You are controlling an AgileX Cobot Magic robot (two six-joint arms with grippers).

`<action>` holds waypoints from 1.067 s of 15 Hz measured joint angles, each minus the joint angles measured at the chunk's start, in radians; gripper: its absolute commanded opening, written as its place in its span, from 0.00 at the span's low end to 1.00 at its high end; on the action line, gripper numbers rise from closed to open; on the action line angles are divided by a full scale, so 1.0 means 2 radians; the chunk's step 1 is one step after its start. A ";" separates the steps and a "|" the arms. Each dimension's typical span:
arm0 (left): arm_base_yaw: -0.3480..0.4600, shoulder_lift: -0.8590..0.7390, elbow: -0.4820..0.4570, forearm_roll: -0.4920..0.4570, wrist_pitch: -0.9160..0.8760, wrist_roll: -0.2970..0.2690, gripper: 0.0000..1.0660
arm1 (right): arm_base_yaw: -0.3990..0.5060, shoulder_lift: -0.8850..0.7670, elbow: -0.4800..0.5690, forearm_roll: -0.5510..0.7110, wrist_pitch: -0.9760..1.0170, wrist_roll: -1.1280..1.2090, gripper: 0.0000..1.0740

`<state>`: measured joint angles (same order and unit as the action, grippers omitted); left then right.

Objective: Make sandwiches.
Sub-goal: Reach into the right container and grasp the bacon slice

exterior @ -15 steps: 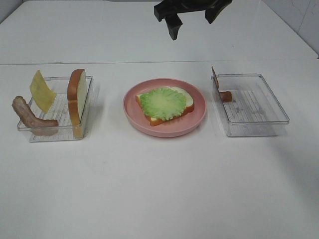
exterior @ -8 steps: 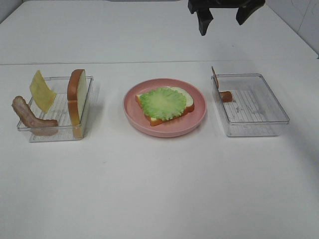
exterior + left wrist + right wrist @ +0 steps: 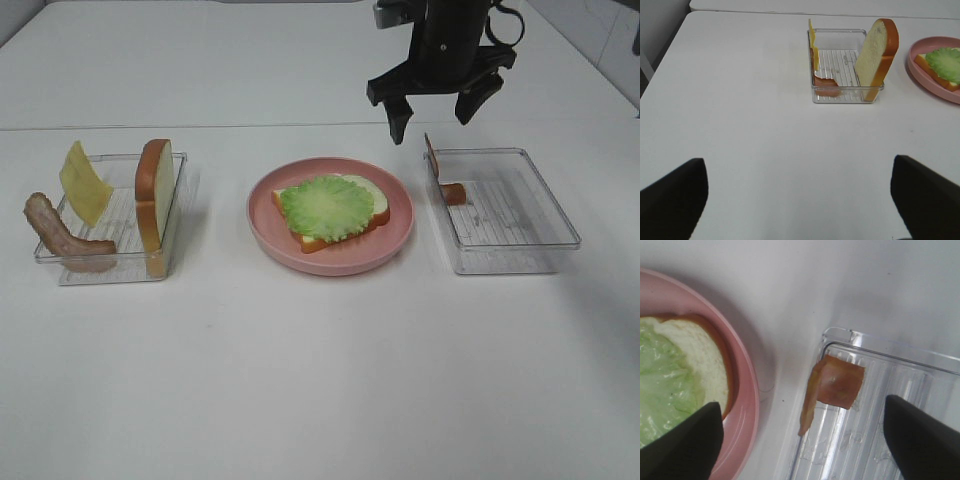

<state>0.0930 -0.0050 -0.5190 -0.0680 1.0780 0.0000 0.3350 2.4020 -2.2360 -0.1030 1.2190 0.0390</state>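
On the pink plate (image 3: 400,235) lies a bread slice (image 3: 378,205) with a green lettuce leaf (image 3: 326,207) on top. The left clear tray (image 3: 170,255) holds a yellow cheese slice (image 3: 82,180), a bacon strip (image 3: 65,238) and an upright bread slice (image 3: 155,195). A bacon strip (image 3: 452,192) leans on the left wall of the right tray (image 3: 520,215). My right gripper (image 3: 432,118) is open and empty, just above that strip (image 3: 837,385). My left gripper (image 3: 800,200) is open and empty, well short of the left tray (image 3: 837,32), and is out of the exterior view.
The white table has a seam line (image 3: 200,127) running behind the trays. In the right wrist view the plate's rim (image 3: 747,405) lies close beside the right tray's corner (image 3: 840,332).
My right gripper has moved right from behind the plate and come down toward the left edge of the right tray. The food and trays have not moved.
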 measured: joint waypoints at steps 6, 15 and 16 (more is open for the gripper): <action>0.000 0.000 0.000 0.000 0.000 0.000 0.85 | 0.000 0.030 0.000 0.003 0.000 -0.001 0.62; 0.000 0.000 0.000 0.000 0.000 0.000 0.85 | 0.000 0.030 0.000 -0.031 0.000 0.016 0.00; 0.000 0.000 0.000 0.000 0.000 0.000 0.85 | 0.000 0.030 0.000 -0.032 0.000 0.016 0.00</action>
<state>0.0930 -0.0050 -0.5190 -0.0680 1.0780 0.0000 0.3350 2.4610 -2.2360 -0.1670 1.2180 0.0720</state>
